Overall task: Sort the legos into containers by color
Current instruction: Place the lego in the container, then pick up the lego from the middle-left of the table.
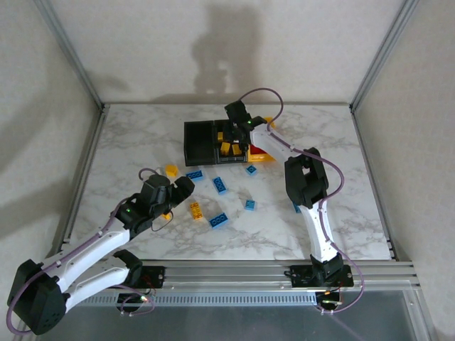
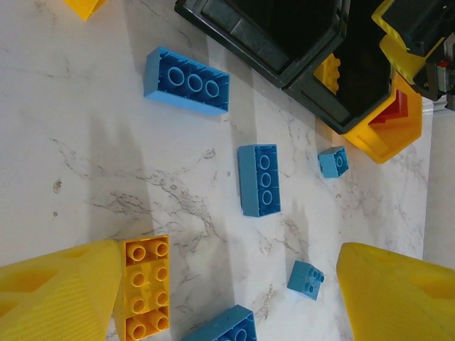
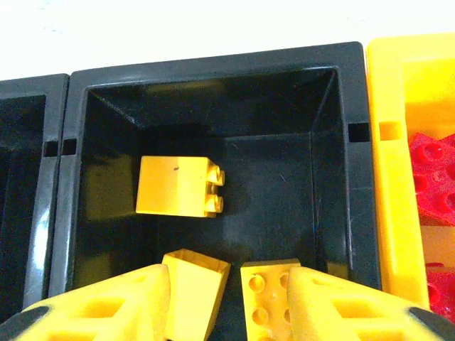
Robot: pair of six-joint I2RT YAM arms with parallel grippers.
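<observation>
The containers stand in a row at the back: a left black bin (image 1: 198, 142), a middle black bin (image 1: 226, 144) (image 3: 327, 149) and a yellow bin (image 1: 261, 154) (image 3: 387, 213). My right gripper (image 1: 239, 138) (image 3: 229, 284) hangs open over the middle bin, where three yellow legos (image 3: 178, 186) lie, two of them (image 3: 195, 291) (image 3: 266, 295) between its fingers with a gap between them. Red legos (image 3: 434, 170) lie in the yellow bin. My left gripper (image 1: 183, 188) (image 2: 227, 249) is open above the table. A yellow lego (image 2: 146, 288) (image 1: 195, 209) lies beside its left finger (image 2: 57, 291).
Blue legos are scattered on the marble table: two oblong ones (image 2: 186, 80) (image 2: 259, 179), two small ones (image 2: 333, 162) (image 2: 306, 278) and one at the lower edge (image 2: 220, 328). Another yellow lego (image 1: 170, 169) lies left of them. A blue lego (image 1: 296, 207) sits by the right arm.
</observation>
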